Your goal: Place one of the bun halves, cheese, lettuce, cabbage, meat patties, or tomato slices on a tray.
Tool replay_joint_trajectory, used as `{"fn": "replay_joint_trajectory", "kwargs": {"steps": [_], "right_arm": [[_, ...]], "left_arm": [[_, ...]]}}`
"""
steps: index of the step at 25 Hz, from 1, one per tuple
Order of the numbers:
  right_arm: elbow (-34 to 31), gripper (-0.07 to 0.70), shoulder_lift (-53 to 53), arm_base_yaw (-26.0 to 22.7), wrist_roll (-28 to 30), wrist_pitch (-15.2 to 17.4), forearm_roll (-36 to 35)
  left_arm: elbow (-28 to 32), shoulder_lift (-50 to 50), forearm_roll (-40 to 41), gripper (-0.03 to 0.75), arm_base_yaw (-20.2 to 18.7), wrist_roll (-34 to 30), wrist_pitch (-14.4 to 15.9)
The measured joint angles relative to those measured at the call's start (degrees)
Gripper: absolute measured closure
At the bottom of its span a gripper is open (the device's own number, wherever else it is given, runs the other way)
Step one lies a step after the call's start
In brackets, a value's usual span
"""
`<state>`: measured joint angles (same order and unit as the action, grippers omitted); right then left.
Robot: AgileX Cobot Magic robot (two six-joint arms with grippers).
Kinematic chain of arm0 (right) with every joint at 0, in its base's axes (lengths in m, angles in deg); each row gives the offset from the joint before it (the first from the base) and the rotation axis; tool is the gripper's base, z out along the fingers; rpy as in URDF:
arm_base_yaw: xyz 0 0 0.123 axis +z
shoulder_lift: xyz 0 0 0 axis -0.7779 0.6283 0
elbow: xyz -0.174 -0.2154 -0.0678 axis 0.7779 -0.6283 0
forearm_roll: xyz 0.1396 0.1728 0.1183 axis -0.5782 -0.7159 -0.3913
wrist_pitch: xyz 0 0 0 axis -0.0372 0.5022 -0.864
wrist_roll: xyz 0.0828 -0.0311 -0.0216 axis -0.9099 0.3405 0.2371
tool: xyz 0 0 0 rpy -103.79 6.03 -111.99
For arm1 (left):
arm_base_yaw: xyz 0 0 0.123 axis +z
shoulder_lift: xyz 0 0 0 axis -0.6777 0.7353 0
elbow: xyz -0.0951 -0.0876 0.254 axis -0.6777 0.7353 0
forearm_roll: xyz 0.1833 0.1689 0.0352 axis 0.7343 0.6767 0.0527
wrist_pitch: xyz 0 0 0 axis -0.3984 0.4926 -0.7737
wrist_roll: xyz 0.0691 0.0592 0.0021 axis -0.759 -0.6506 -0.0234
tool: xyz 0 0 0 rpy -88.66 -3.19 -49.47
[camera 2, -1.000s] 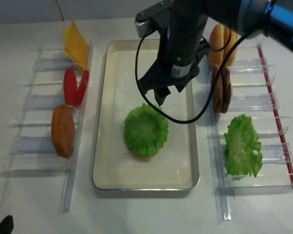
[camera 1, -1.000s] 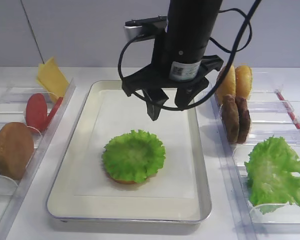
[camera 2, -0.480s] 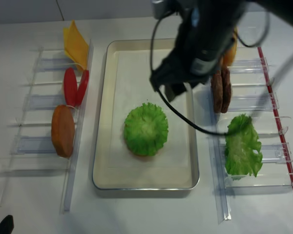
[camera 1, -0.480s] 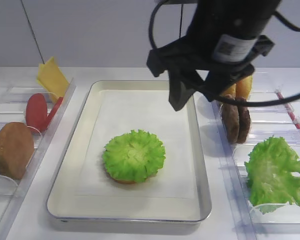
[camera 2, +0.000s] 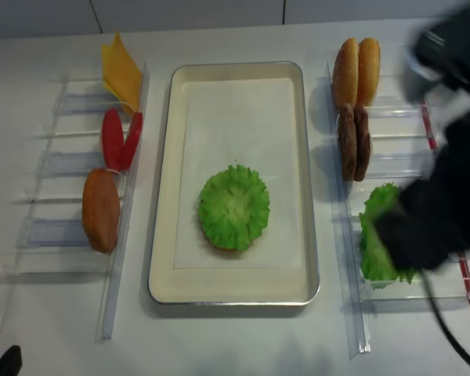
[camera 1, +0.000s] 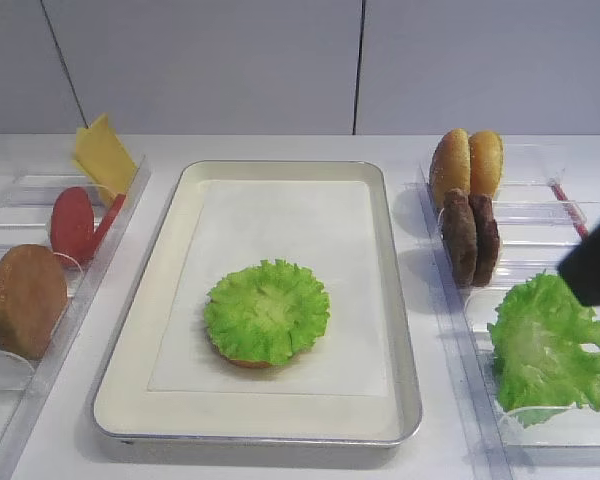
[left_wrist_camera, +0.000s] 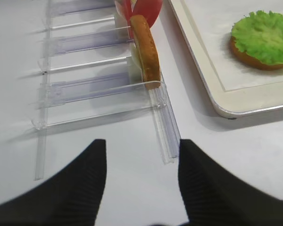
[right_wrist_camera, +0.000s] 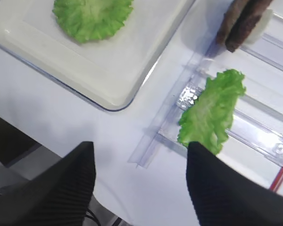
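The cream tray (camera 1: 170,290) lies in the middle. On its paper liner the frilly lettuce (camera 1: 267,308) covers a bun half (left_wrist_camera: 243,55). The left rack holds the cheese (camera 1: 104,152), tomato slices (camera 1: 72,222) and a bun half (camera 1: 24,298). The right rack holds two bun halves (camera 1: 465,165), the meat patties (camera 1: 470,235) and a larger green leaf, seemingly the cabbage (camera 1: 545,345). My right gripper (right_wrist_camera: 140,157) is open and empty, high over the table beside the right rack's near end. My left gripper (left_wrist_camera: 142,155) is open and empty above bare table in front of the left rack.
Clear plastic racks (camera 2: 59,164) flank the tray on both sides, with a red strip (camera 2: 427,125) along the right one. The right arm (camera 2: 439,204) is a dark blur over the right rack's front half. White tabletop (left_wrist_camera: 108,132) lies in front of the racks.
The right arm has swung from above the tray off to the right, and now blurs over the right rack. The lettuce on the bun half has stayed put on the tray.
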<state>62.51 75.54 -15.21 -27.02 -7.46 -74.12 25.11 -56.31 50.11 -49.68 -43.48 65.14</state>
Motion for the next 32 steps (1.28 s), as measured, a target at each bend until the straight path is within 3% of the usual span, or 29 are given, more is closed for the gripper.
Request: {"fn": "replay_joint_trajectory", "kwargs": {"steps": [9,13,24,27,32], "right_arm": [[-10.7,0.190,-23.0,-1.9,0.0,0.8,3.9],[-13.6,0.190,-31.5,-8.2,2.4,1.2,4.3],[-19.4,0.190,-45.3,-36.3,8.0,1.7,-0.3],[-22.4,0.190,-48.9,-39.8,10.1,1.7,-1.4],[-27.2,0.190,-54.4,-41.2,14.6,1.8,-1.3]], "left_arm": [[0.0,0.0,0.0,0.389,0.0,0.0,0.0],[0.0,0.0,0.0,0.389,0.0,0.0,0.0],[0.0,0.0,0.0,0.389,0.0,0.0,0.0],[0.0,0.0,0.0,0.389,0.0,0.0,0.0],[0.0,0.0,0.0,0.389,0.0,0.0,0.0]]}}
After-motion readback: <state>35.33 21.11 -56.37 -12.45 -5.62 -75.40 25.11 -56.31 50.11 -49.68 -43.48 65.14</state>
